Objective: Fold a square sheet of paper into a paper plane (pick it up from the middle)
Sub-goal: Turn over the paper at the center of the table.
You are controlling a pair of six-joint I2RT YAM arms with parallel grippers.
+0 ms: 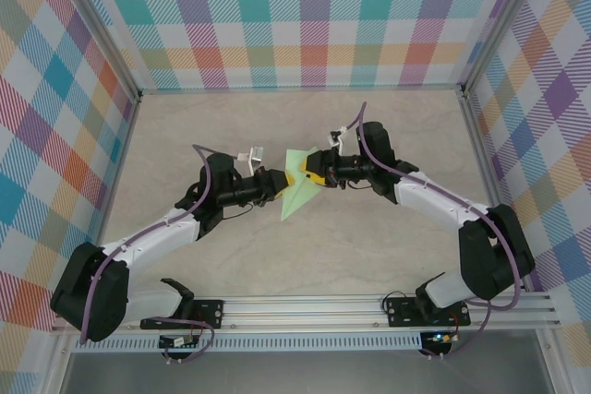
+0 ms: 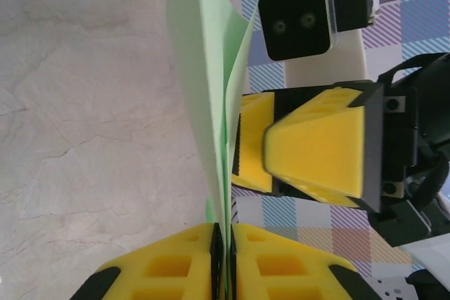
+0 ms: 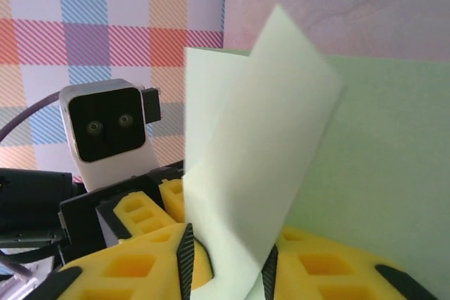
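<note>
Mint-green paper [image 1: 297, 193], part-folded, is standing upright over the middle of the table [image 1: 185, 126], between both arms; left gripper [image 2: 225, 237] is pinching its creased edge, pads pressed together; right gripper [image 3: 226, 261] is sitting parted around a loose flap. Judgement: right jaws should be closing squarely on that flap, edges aligned, left holding steady without tearing.

table [image 1: 369, 256]: pale beige, marbled | rail [image 1: 314, 306]: along near edge
</note>
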